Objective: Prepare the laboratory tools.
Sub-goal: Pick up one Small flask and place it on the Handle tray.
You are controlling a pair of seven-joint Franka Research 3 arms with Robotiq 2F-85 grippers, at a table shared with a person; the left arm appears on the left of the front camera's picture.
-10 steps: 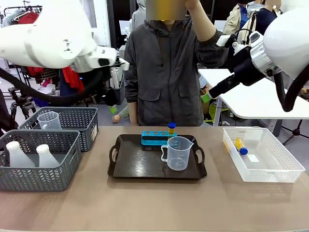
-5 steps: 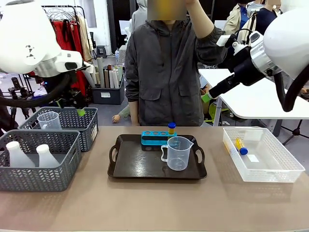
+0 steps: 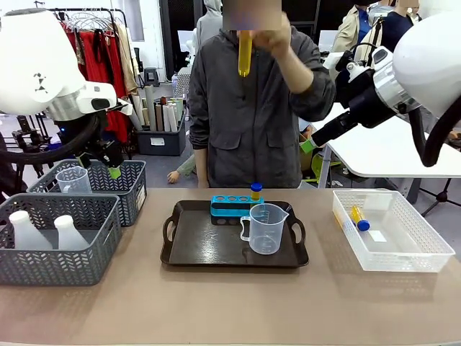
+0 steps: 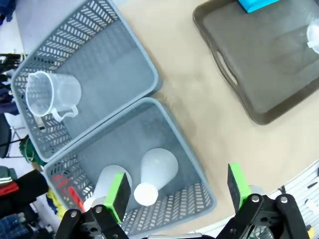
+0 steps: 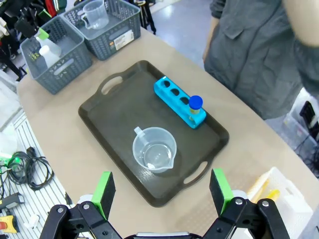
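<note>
tube rack [image 4: 255,4]: cut off by top edge. measuring cup [image 4: 314,37]: cut off by right edge. yellow tube [image 3: 245,52]: upper end hidden in person's hand [image 3: 270,32]; hand blurred. clear bin [image 5: 289,204]: cut off at corner.

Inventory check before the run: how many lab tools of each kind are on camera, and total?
Measuring cups: 2, one on the black tray, one in a grey basket
Conical flasks: 2, both in the other grey basket
Tube rack: 1
Yellow tubes: 3 clearly seen, in the rack, the person's hand, the clear bin
Total: 8
</note>
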